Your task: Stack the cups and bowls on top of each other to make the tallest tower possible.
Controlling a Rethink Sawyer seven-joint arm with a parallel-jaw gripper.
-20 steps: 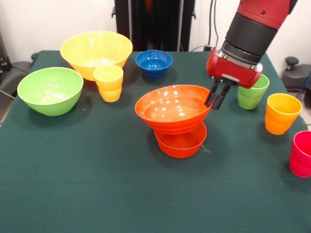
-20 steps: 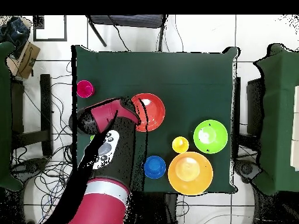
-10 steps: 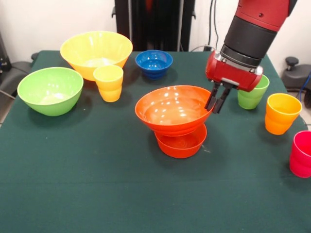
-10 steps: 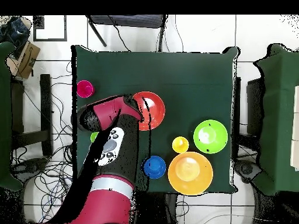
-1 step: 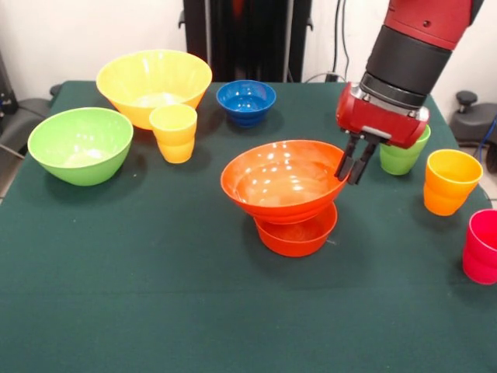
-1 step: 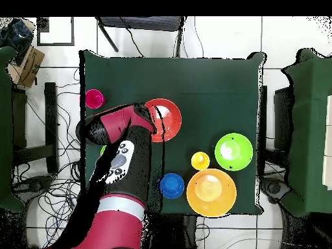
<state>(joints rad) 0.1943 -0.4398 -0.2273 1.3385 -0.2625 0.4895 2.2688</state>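
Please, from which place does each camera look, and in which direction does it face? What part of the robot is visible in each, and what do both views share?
Front view: sits across the table, facing the robot; the arm descends from the top right, gripper at the large orange bowl's rim.
Overhead view: sits above, looking straight down; the arm reaches up from the bottom edge.
Both show the orange bowl, blue bowl, yellow bowl and green bowl.
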